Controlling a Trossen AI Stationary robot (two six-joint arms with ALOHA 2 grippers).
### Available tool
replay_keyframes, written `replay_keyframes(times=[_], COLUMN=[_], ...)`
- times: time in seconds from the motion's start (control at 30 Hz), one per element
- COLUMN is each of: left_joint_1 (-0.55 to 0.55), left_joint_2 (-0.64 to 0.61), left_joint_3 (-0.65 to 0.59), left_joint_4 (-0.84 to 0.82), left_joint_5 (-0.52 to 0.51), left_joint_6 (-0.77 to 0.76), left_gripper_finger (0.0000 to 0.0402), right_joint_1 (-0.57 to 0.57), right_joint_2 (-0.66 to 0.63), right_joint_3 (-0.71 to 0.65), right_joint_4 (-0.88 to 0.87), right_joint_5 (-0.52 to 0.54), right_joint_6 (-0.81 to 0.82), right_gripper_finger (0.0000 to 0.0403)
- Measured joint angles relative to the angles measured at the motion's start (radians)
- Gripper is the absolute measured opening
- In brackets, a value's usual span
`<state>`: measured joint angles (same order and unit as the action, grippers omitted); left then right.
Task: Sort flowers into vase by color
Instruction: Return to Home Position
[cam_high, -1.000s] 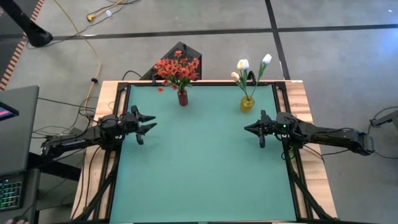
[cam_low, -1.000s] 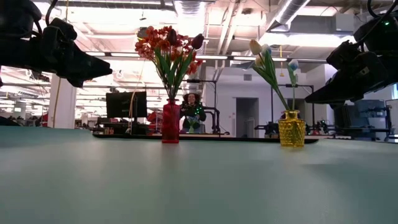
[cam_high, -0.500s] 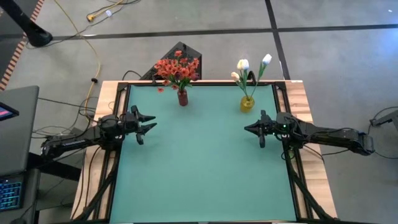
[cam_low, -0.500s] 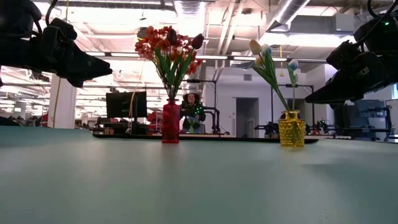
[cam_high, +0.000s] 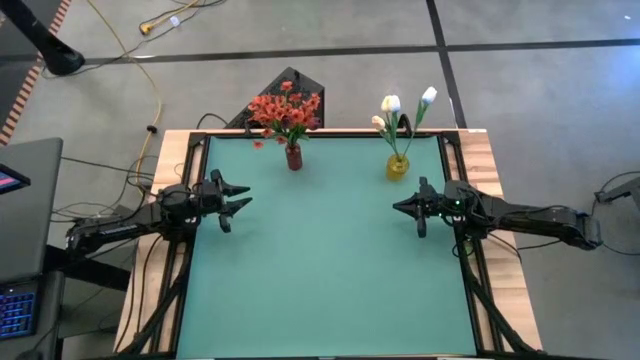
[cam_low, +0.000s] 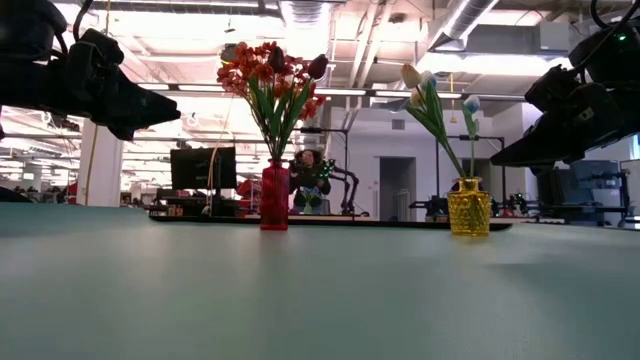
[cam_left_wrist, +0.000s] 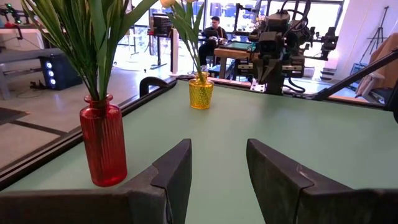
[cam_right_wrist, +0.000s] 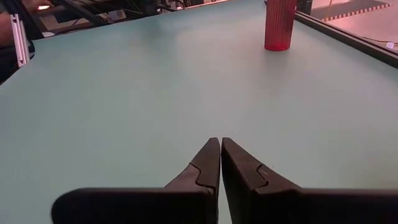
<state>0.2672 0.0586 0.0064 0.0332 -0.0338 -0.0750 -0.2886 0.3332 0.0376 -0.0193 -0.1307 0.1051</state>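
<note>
Red-orange flowers (cam_high: 284, 108) stand with their stems in a red vase (cam_high: 293, 157) at the far left of the green table; in the low view a dark red bud (cam_low: 318, 66) shows among them. White-budded flowers (cam_high: 400, 110) stand in a yellow vase (cam_high: 398, 165) at the far right. My left gripper (cam_high: 243, 196) hovers open over the table's left edge, nothing between its fingers (cam_left_wrist: 177, 171). My right gripper (cam_high: 398, 208) hovers shut over the right edge, holding nothing.
The green table top (cam_high: 320, 270) lies bare between the two arms and toward the near edge. Black frame rails (cam_high: 186, 280) run along the left and right sides. A person sits in the room beyond the far edge (cam_low: 310, 175).
</note>
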Motion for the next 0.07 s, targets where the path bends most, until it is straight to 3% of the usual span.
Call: replay_keyframes(times=[0.07], left_joint_1=[0.000], left_joint_2=[0.000], left_joint_3=[0.000], left_joint_4=[0.000], left_joint_5=[0.000], left_joint_6=[0.000], left_gripper_finger=[0.0142], right_joint_1=[0.000], right_joint_2=[0.000], right_joint_3=[0.000], right_joint_4=[0.000], right_joint_5=[0.000], right_joint_6=[0.000], right_gripper_finger=[0.0044])
